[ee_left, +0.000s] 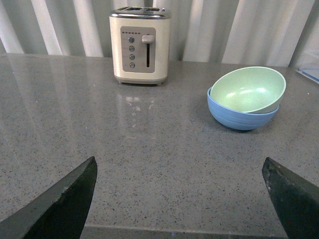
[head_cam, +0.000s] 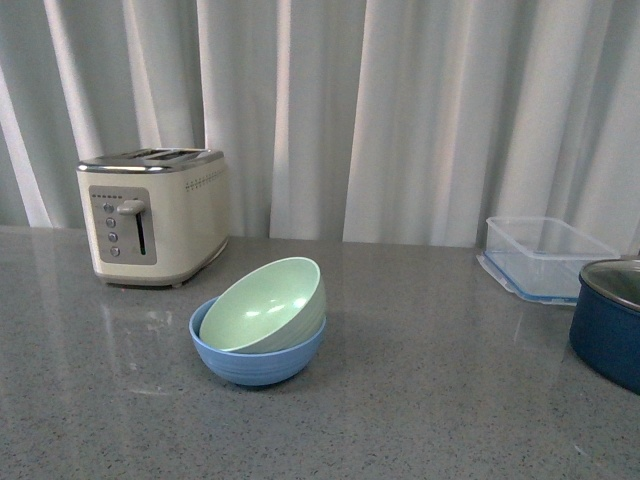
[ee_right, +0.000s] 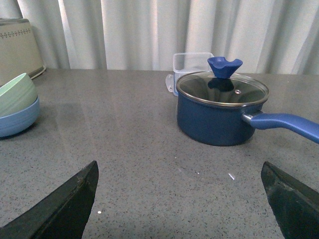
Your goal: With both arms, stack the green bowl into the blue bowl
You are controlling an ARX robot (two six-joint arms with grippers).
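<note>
The green bowl [head_cam: 266, 306] sits tilted inside the blue bowl [head_cam: 256, 362] on the grey counter, in front of the toaster. Both show in the left wrist view, green bowl [ee_left: 246, 89] in blue bowl [ee_left: 239, 118], and at the edge of the right wrist view, green bowl [ee_right: 15, 94] in blue bowl [ee_right: 17, 119]. My left gripper [ee_left: 182, 196] is open and empty, low over bare counter, well short of the bowls. My right gripper [ee_right: 179, 199] is open and empty over bare counter, apart from the bowls. Neither arm shows in the front view.
A cream toaster [head_cam: 155, 215] stands at the back left. A clear plastic container [head_cam: 545, 257] is at the back right. A dark navy pot [ee_right: 219, 109] with a glass lid and long handle stands at the right, also in the front view [head_cam: 610, 325]. Curtains hang behind.
</note>
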